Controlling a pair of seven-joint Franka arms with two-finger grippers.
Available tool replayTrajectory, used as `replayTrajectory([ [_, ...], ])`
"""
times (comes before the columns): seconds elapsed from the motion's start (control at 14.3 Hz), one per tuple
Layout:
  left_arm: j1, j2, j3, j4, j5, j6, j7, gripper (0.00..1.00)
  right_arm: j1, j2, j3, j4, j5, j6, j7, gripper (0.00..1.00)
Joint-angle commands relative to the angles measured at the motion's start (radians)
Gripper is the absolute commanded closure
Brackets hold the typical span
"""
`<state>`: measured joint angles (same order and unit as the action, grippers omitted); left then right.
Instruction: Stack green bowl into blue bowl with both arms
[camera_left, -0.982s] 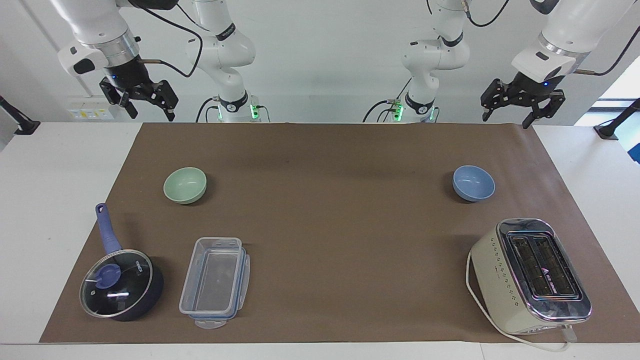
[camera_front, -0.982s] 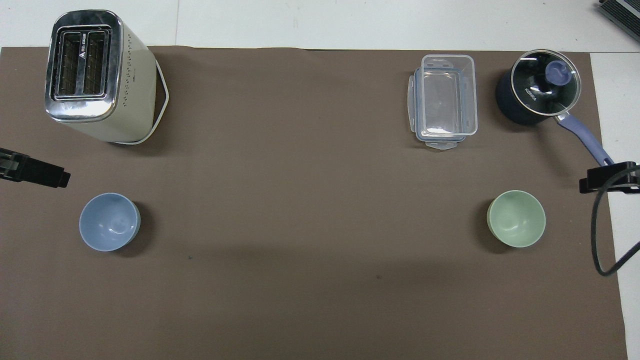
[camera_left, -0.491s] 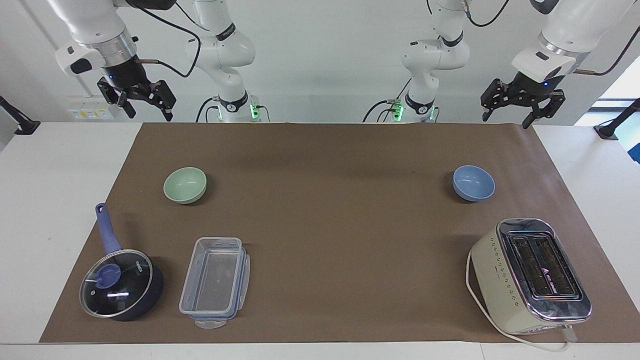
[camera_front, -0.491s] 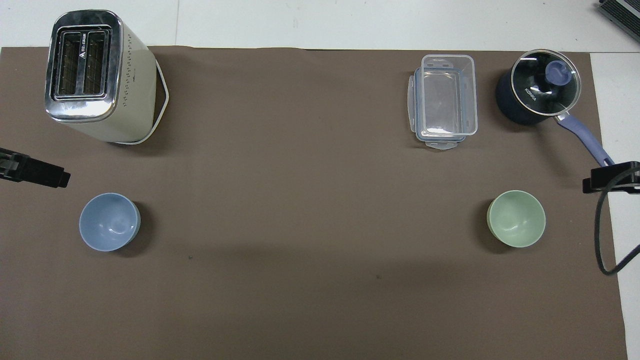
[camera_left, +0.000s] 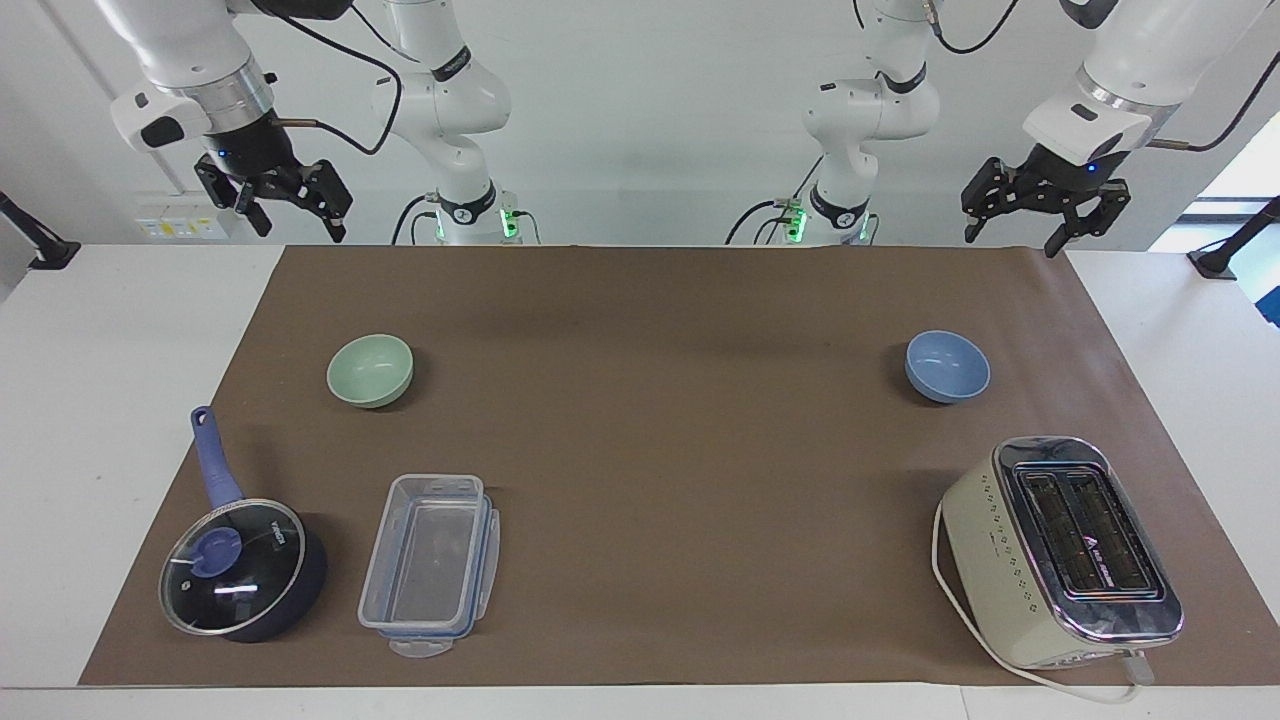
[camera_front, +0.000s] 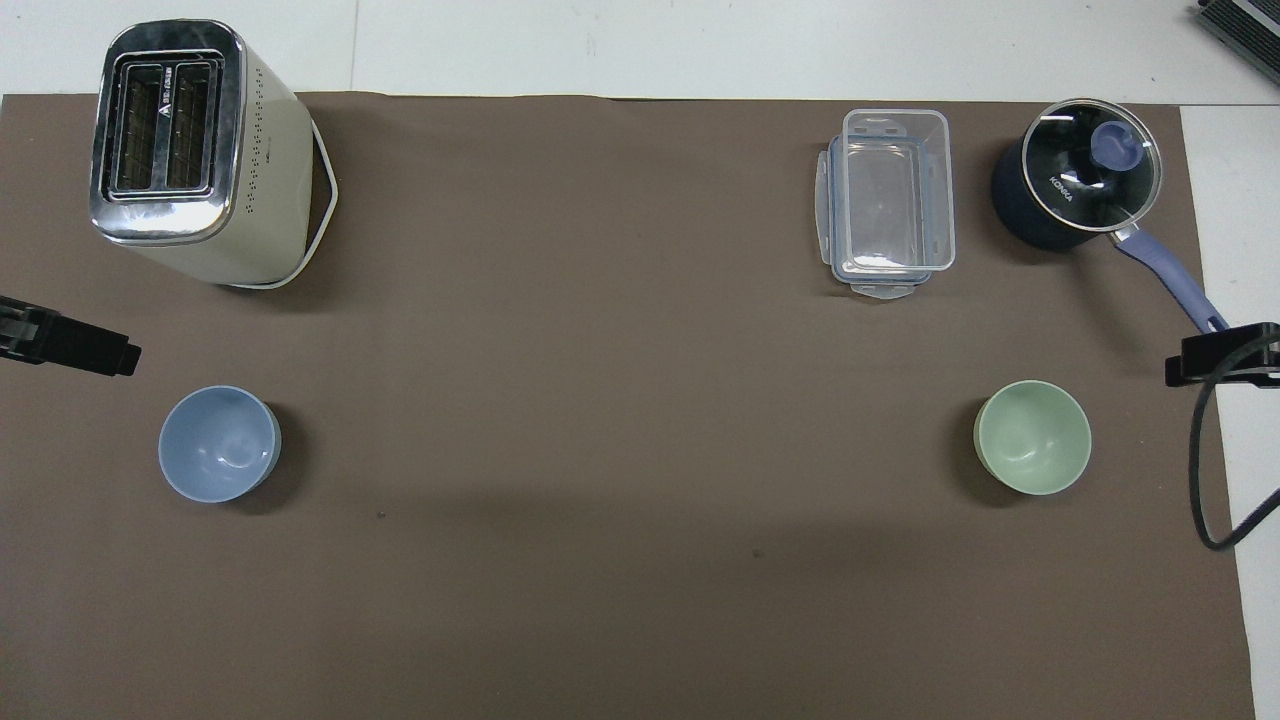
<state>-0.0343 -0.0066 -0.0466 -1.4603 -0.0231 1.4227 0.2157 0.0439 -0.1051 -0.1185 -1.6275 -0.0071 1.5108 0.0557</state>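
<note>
I am hanging my right gripper (camera_left: 290, 205) and left gripper (camera_left: 1045, 215) spread and empty in the facing view's upper corners, nothing begun, the green bowl (camera_left: 370, 370) sitting mid-left and the blue bowl (camera_left: 947, 366) mid-right, so I am judging the next move a descent onto blue's rim.

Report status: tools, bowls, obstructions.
Left tool and right tool open, raised, empty. Green bowl and blue bowl apart, unstacked. Nothing between them.
</note>
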Motion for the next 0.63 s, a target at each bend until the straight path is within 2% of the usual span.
replayTrajectory([
  [0.0,-0.002,-0.012,0.001,-0.006,0.009,-0.011,-0.009,0.00,-0.010,-0.022,0.007,-0.023,0.012,-0.003,-0.014,0.00],
  [0.35,-0.001,-0.024,0.004,-0.026,0.009,-0.004,0.007,0.00,-0.006,-0.021,0.008,-0.023,0.012,0.006,-0.010,0.00],
  [0.56,0.014,-0.059,0.005,-0.086,0.008,-0.001,0.016,0.00,-0.006,-0.021,0.008,-0.023,0.012,0.011,-0.011,0.00],
])
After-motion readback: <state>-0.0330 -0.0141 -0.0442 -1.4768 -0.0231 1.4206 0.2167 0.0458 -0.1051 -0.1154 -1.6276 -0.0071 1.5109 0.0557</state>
